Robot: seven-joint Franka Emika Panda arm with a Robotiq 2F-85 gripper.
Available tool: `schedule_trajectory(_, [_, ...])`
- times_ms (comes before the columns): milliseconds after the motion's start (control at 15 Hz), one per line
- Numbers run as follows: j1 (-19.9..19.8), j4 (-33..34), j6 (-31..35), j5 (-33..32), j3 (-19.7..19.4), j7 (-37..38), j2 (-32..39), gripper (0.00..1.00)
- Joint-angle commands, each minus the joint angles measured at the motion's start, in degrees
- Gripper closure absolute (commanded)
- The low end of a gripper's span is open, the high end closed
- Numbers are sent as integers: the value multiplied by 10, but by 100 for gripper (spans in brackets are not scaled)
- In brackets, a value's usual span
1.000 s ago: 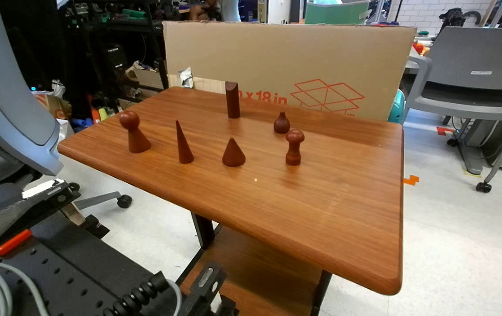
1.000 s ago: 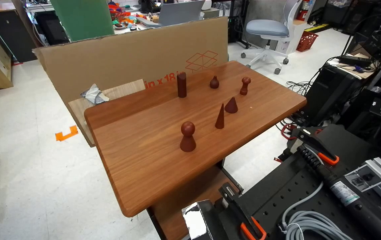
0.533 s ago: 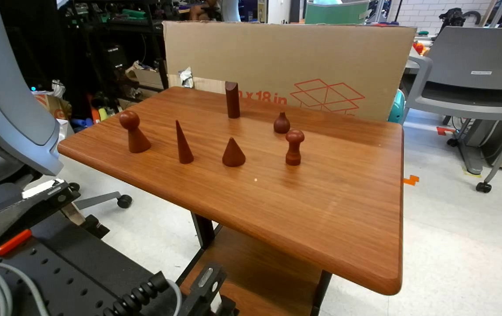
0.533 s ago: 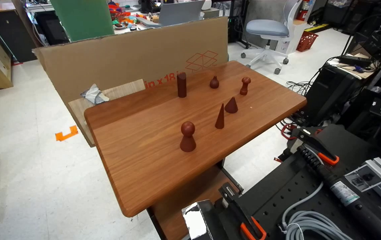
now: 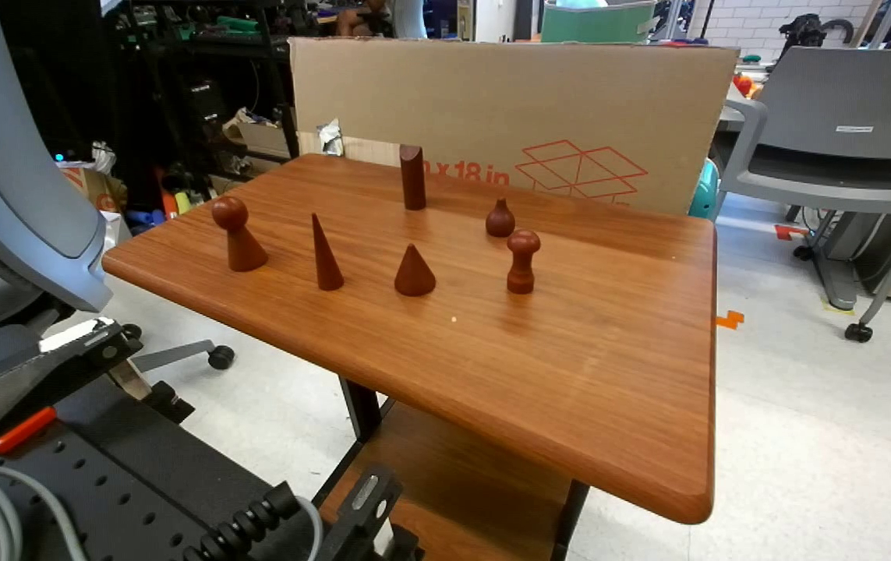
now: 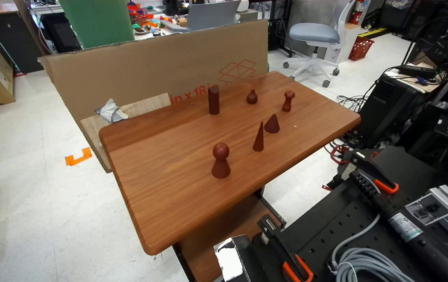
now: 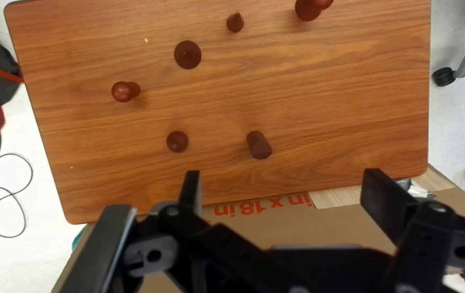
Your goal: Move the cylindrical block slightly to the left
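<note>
Carefully I should lower my claw (image 7: 283,177), spread wide with nothing inside, until the cylindrical block (image 7: 259,145), upright on the tabletop (image 7: 338,101) near the cardboard (image 7: 317,226), comes exactly in its middle, and only then close and slide the block slightly left.

- Cardboard (image 6: 157,64): red lettering (image 7: 252,207) "in x 18 in", upside down in the wrist view.
- White labels (image 5: 855,129) on gray chair (image 5: 843,97) and black tube (image 6: 439,256): illegible.
</note>
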Motion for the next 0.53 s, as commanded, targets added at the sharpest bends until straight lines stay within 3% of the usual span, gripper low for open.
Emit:
schedule_trajectory(0, [12,42,6,-3,-9,-4,55,0])
schedule_trajectory(467, [21,36,92,-11,-21,28,116,0])
